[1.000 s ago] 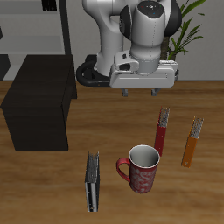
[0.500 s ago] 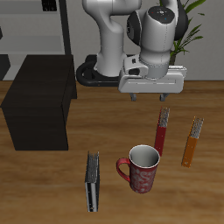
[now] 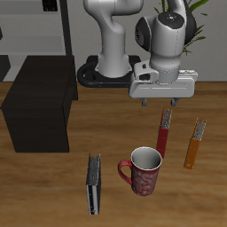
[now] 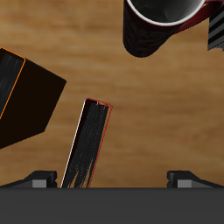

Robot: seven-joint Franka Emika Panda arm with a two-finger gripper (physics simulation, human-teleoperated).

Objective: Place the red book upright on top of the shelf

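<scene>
The red book (image 3: 164, 133) stands upright on the table beside the mug, its greyish page edges on top. In the wrist view it (image 4: 87, 144) shows as a dark slab with a red edge. My gripper (image 3: 160, 102) hangs open and empty just above and behind the book's far end; its fingertips (image 4: 39, 179) are spread wide around nothing. The shelf (image 3: 40, 102), a large matte black box with a flat top, stands across the table, well away from the gripper.
An orange book (image 3: 195, 144) stands beside the red one, also seen from the wrist (image 4: 22, 96). A red patterned mug (image 3: 142, 170) and a dark grey-black book (image 3: 93, 183) sit near the front edge. A tall grey rack (image 3: 35, 27) stands behind the shelf.
My gripper has moved sideways away from the shelf and slightly lower, ending over the far end of the red book. The objects have not moved.
</scene>
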